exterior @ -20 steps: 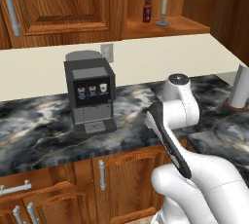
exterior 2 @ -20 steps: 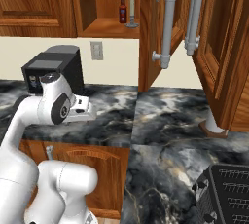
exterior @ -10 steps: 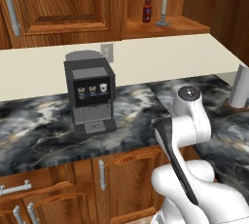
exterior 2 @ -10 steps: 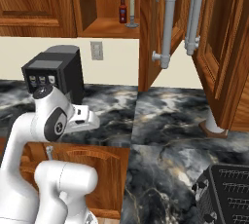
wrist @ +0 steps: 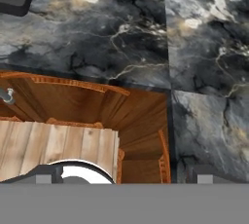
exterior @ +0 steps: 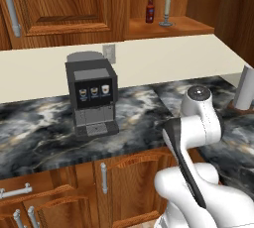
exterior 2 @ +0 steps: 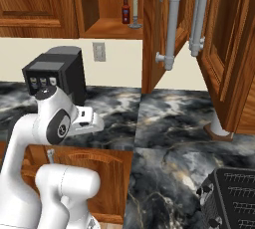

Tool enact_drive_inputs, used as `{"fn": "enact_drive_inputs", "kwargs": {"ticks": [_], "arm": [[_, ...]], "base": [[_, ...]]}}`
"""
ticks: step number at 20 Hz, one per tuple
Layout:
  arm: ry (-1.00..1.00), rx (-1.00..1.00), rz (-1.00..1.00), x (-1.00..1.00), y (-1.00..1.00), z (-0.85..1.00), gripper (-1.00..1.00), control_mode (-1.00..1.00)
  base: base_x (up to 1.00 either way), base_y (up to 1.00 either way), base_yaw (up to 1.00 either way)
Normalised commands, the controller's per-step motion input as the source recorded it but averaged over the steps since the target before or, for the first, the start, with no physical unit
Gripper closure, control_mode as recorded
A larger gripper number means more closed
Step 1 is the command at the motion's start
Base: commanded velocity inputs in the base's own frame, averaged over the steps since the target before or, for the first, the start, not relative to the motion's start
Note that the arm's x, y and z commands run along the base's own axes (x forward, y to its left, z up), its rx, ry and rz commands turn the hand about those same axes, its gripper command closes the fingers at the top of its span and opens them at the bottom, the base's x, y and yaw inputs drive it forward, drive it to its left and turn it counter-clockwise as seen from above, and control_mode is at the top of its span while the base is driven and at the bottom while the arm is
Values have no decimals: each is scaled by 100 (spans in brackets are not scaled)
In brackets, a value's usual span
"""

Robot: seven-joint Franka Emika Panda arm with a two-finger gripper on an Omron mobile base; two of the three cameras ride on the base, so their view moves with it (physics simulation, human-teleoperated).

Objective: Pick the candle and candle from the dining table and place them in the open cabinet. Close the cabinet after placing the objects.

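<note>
Up on the cabinet shelf [exterior: 191, 25], candle [exterior: 167, 9] stands far above gripper [wrist: 121, 179].

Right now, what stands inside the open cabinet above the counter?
Inside the open cabinet stand a small red bottle with a dark cap and, beside it, a thin cream candle on a round base. The cabinet's right side is hidden behind the open door.

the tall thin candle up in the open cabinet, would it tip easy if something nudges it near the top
Probably yes. The tall candle is a slim upright stick on a small round base, so a push high up would likely topple it. It stands close to the dark-capped bottle, which it might knock. It looks rigid, and if tipped, apt to roll.
</note>
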Motion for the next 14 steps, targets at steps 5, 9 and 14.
{"fn": "enact_drive_inputs", "kwargs": {"ticks": [5, 9, 14], "arm": [[0, 0, 0, -2, 0, 0, -100, 100], [0, 0, 0, 0, 0, 0, -100, 100], [0, 0, 0, 0, 0, 0, -100, 100]], "base": [[-28, 3, 0], [-82, 23, 0], [-100, 44, 0]]}}
